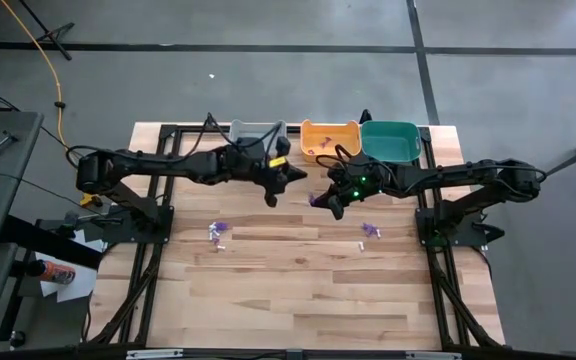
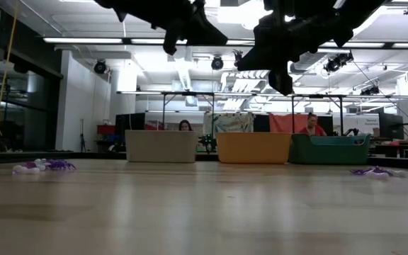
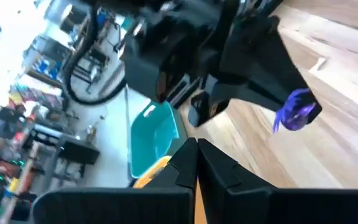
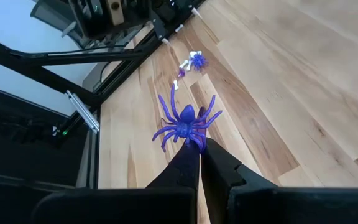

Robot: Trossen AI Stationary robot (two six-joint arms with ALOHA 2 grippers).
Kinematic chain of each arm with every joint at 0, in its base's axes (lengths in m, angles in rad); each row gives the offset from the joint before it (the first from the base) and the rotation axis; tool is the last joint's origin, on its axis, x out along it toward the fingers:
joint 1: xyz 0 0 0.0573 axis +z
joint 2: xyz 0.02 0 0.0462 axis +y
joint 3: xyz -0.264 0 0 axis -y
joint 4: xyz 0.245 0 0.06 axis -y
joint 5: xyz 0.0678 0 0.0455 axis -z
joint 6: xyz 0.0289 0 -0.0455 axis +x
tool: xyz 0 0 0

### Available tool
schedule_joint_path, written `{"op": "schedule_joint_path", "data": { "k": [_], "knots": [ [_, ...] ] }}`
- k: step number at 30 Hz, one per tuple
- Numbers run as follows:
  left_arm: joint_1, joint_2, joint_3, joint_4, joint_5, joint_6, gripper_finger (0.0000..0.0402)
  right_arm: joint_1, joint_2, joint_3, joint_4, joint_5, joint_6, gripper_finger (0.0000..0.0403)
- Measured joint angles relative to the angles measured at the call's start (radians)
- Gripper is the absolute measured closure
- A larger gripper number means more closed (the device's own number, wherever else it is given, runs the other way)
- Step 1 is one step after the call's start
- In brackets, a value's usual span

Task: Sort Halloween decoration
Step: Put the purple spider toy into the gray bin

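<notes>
Pinching a purple plastic spider point(image 4: 184, 124) by its front end, the right gripper point(image 4: 199, 148) has its two dark fingers pressed together on the toy, whose thin curled legs fan out above the pale wood. From overhead this gripper point(image 1: 334, 205) hangs over the middle of the table point(image 1: 298, 290), just near of the orange bin point(image 1: 329, 139). The left gripper point(image 1: 273, 190) hovers just to its left with its fingers together and nothing between them; its wrist camera looks past the closed tips point(image 3: 197, 163) at the right arm with the spider point(image 3: 297, 111) dangling below it.

Three bins stand in a row along the far edge: a grey bin point(image 1: 256, 131), the orange one and a teal bin point(image 1: 389, 141). The arms overlap the near rims of the grey and orange bins in the overhead view, so what lies in them is hard to make out beyond a few dark specks in the orange one.

Two small clusters of loose trinkets lie on the boards: left trinkets point(image 1: 218, 233), purple and whitish, and right trinkets point(image 1: 369, 232) nearer the right arm's base. At table height they point(image 2: 42, 166) are low tangled shapes too small to tell apart. Both grippers are cut off by the top edge there. Two people sit beyond the bins.
</notes>
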State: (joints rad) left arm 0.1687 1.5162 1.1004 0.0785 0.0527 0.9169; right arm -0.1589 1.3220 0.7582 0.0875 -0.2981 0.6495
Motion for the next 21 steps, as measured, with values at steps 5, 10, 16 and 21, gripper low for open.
{"op": "schedule_joint_path", "data": {
  "k": [5, 10, 16, 21],
  "knots": [
    [0.010, -0.001, 0.000, -0.006, 0.108, -0.117, 0.0401, 0.000, 0.000, 0.000, 0.000, 0.000, 0.000, 0.0403],
    [0.008, 0.021, 0.000, -0.010, 0.199, -0.165, 0.0400, 0.000, 0.000, 0.000, 0.000, 0.000, 0.000, 0.0403],
    [-0.003, 0.060, -0.001, -0.012, 0.210, -0.166, 0.0372, 0.000, 0.000, 0.000, 0.006, 0.000, 0.000, 0.0403],
    [-0.011, 0.074, -0.001, -0.006, 0.210, -0.155, 0.0334, 0.000, 0.000, 0.000, 0.006, -0.001, -0.003, 0.0403]
  ]
}}
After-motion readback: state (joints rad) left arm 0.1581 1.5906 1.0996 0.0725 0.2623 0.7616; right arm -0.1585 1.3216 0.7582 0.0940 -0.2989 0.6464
